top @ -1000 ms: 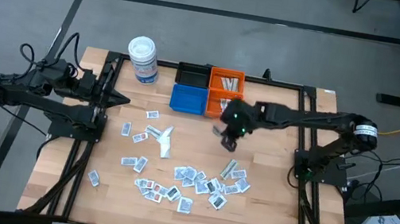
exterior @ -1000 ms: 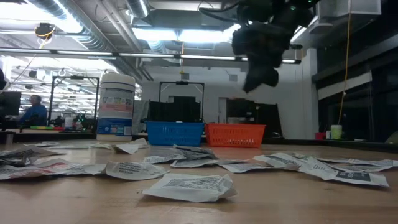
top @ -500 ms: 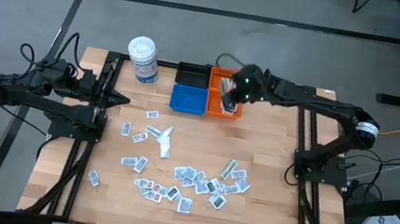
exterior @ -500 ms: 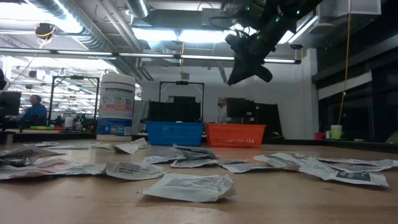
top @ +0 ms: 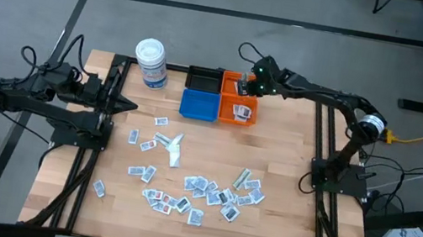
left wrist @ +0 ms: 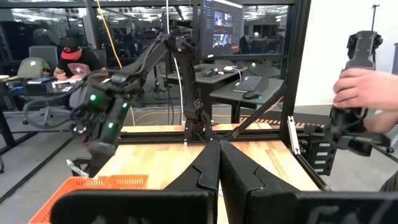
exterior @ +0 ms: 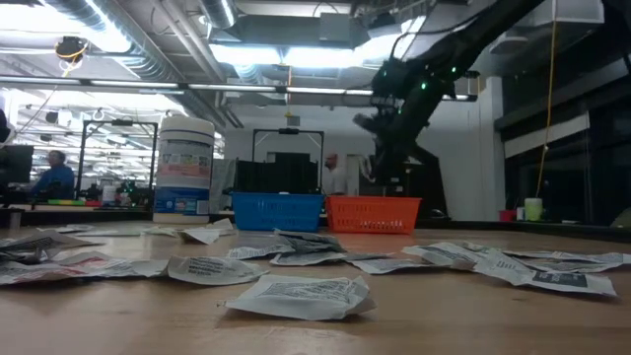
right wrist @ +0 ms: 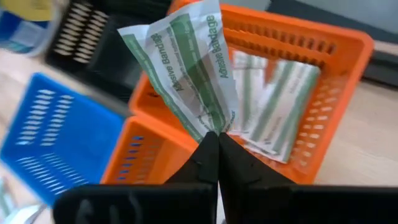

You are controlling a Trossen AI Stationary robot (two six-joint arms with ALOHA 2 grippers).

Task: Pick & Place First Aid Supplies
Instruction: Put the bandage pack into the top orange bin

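One green-printed bandage strip (right wrist: 189, 74) hangs pinched in the right claw (right wrist: 217, 138) over the orange bin (right wrist: 323, 56) (left claw (left wrist: 219, 149) closed, idle).

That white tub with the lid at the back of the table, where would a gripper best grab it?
Probably around the tub's straight side wall, below the lid, coming in level from the table's open middle. It stands upright and is a plain cylinder, so two fingers could close across its width. It looks wide, so the jaws might need to open fully. The blue bin beside it leaves that side tighter.
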